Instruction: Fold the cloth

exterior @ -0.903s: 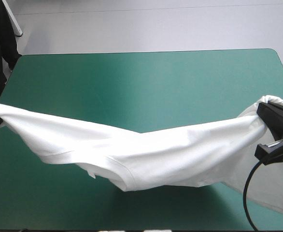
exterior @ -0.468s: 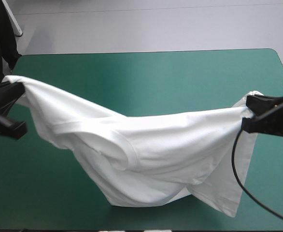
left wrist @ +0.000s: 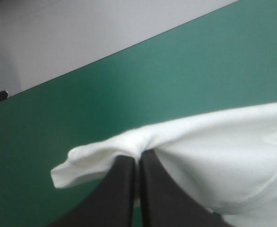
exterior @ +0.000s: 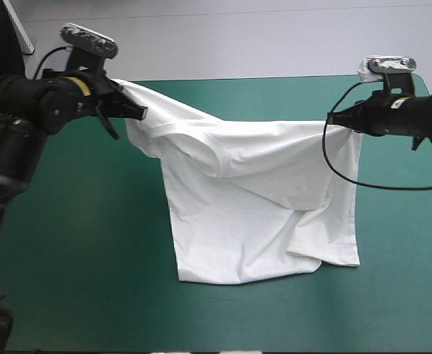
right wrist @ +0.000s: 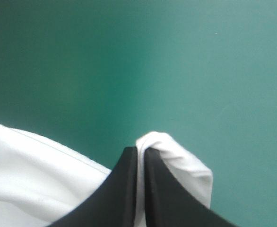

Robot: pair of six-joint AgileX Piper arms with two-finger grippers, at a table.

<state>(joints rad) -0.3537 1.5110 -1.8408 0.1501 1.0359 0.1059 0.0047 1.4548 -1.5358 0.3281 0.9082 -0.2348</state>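
The white T-shirt (exterior: 245, 199) hangs between both arms over the far half of the teal-green table, its lower part draped down onto the cover toward the near side. My left gripper (exterior: 136, 110) is shut on one upper corner of the T-shirt (left wrist: 129, 146), its fingers (left wrist: 122, 189) pinching a bunched fold. My right gripper (exterior: 334, 118) is shut on the opposite corner (right wrist: 176, 151), a small fold poking past its fingertips (right wrist: 139, 152). The neckline (exterior: 205, 144) sags between the two holds.
Bare teal-green cover (exterior: 76, 243) lies to the left, right and near side of the T-shirt. The table's far edge (exterior: 275, 77) runs just behind both grippers.
Both grippers have come down and moved toward the table's far edge, carrying the T-shirt's corners. The T-shirt, earlier sagging low across the near side, now hangs lengthwise with its lower part on the table.
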